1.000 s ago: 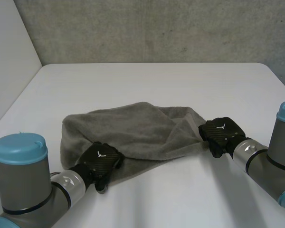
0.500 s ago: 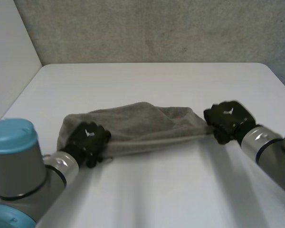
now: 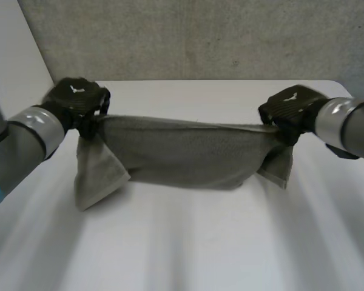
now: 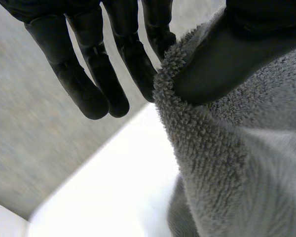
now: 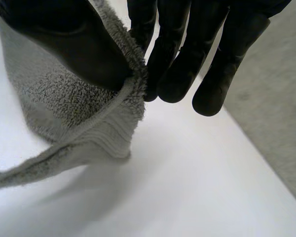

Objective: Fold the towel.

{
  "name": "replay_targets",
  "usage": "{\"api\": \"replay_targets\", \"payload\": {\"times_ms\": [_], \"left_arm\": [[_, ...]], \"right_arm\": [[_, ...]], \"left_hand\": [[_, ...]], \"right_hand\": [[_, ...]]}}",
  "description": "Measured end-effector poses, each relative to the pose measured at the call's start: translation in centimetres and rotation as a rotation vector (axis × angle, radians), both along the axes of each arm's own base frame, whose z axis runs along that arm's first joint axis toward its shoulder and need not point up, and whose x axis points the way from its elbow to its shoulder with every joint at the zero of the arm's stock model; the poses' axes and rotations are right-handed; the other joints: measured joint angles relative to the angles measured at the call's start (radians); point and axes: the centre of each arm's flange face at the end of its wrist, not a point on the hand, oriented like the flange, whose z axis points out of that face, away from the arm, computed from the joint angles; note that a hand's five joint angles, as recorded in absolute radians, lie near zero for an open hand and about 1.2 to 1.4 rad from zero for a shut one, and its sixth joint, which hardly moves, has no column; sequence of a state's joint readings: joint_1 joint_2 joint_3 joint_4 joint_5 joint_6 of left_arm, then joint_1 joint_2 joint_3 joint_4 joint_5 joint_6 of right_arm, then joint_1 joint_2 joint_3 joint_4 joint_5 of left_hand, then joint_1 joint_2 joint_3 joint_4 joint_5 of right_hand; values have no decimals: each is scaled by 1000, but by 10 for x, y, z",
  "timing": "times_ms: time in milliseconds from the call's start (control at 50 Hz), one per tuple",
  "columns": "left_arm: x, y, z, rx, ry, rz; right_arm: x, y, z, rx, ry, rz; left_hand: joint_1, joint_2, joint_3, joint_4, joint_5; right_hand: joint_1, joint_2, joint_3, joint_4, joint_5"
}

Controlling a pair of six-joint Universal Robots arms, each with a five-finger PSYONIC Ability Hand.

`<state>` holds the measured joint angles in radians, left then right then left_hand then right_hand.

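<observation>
The grey towel (image 3: 182,157) hangs stretched between my two hands above the white table (image 3: 188,248), its lower part sagging onto the tabletop. My left hand (image 3: 77,100) pinches the towel's left upper corner (image 4: 187,123) between thumb and fingers (image 4: 113,74). At the other end my right hand (image 3: 291,108) pinches the right upper corner (image 5: 113,98) the same way, thumb against fingers (image 5: 187,64). A loose flap drops below each hand.
A grey concrete wall (image 3: 200,36) rises behind the table's far edge. A white side wall (image 3: 12,66) stands at the left. Bare tabletop lies in front of the towel.
Both hands have risen and moved away from me, lifting the towel's near edge off the table and pulling it taut. The left hand closed on its corner during this.
</observation>
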<state>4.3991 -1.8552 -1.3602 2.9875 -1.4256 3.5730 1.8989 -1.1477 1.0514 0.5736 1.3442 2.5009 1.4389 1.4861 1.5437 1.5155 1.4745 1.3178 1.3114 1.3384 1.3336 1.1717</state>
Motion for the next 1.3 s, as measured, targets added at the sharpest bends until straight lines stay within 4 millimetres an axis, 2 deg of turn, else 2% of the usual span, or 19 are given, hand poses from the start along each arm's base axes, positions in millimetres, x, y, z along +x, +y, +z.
{"api": "replay_targets", "payload": {"times_ms": [40, 120, 220, 280, 320, 340, 380, 420, 480, 540, 620, 680, 740, 840, 860, 900, 980, 1100, 1300], "left_arm": [[-5, -14, -11, 48, -18, 1], [-13, -34, -20, 74, -28, 1], [-25, -62, 0, -25, 11, 5], [-35, -75, 32, -163, 82, 8], [-44, -78, 67, -304, 186, 3], [-46, -78, 78, -344, 222, 1], [-50, -72, 116, -476, 351, -12], [-48, -65, 146, -564, 454, -27], [-44, -54, 173, -629, 572, -53], [-39, -50, 178, -628, 623, -66], [-38, -54, 154, -558, 576, -58], [-39, -57, 123, -492, 483, -55], [-41, -58, 79, -413, 332, -72], [-40, -43, 0, -286, 62, -145], [-39, -41, -8, -274, 38, -152], [-33, -31, -37, -219, -49, -177], [-24, -15, -72, -140, -142, -201], [-14, 3, -98, -64, -206, -211], [-9, 10, -112, -56, -289, -217]], "right_arm": [[10, -6, -12, 12, 51, 18], [25, -18, -26, -13, 114, 26], [45, -47, -17, -208, 121, -27], [57, -64, 8, -392, 53, -73], [67, -73, 37, -567, -48, -102], [69, -74, 45, -610, -75, -107], [72, -72, 81, -774, -186, -125], [71, -66, 107, -877, -257, -131], [65, -53, 132, -973, -322, -128], [61, -44, 134, -985, -329, -116], [59, -39, 110, -885, -259, -90], [57, -36, 84, -772, -178, -68], [54, -29, 51, -629, -77, -40], [45, -10, -10, -389, 75, 28], [43, -8, -17, -363, 90, 35], [36, 1, -41, -275, 133, 55], [20, 13, -70, -163, 172, 64], [5, 32, -82, -102, 162, 53], [-2, 45, -93, -75, 92, 19]], "left_hand": [[0, 0, 0, 0, 0], [0, 0, 1, 0, 1], [0, 0, 1, 0, 3], [0, 0, 1, 0, 3], [0, 0, 1, 0, 5], [0, 0, 2, 0, 6], [0, 0, 2, 0, 9], [0, 0, 2, 0, 9], [0, 0, 2, 0, 9], [0, 0, 2, 0, 9], [0, 0, 2, 0, 9], [0, 0, 2, 0, 8], [0, 0, 2, 0, 9], [0, 0, 2, 0, 9], [0, 0, 2, 0, 9], [0, 0, 2, 0, 9], [0, 0, 2, 0, 9], [0, 0, 3, 0, 9], [0, 0, 3, 0, 9]], "right_hand": [[0, 0, 0, 0, 4], [1, 12, 0, 0, 7], [3, 13, 0, 3, 8], [4, 13, 0, 3, 8], [6, 13, 0, 3, 8], [6, 13, 0, 3, 8], [7, 13, 0, 3, 8], [8, 13, 0, 3, 8], [8, 13, 0, 3, 12], [8, 13, 0, 3, 12], [8, 13, 0, 3, 12], [8, 13, 0, 3, 12], [9, 13, 0, 3, 12], [9, 13, 0, 3, 12], [9, 13, 0, 3, 12], [9, 13, 0, 3, 12], [9, 13, 0, 3, 12], [9, 13, 0, 3, 12], [9, 13, 0, 3, 12]]}}
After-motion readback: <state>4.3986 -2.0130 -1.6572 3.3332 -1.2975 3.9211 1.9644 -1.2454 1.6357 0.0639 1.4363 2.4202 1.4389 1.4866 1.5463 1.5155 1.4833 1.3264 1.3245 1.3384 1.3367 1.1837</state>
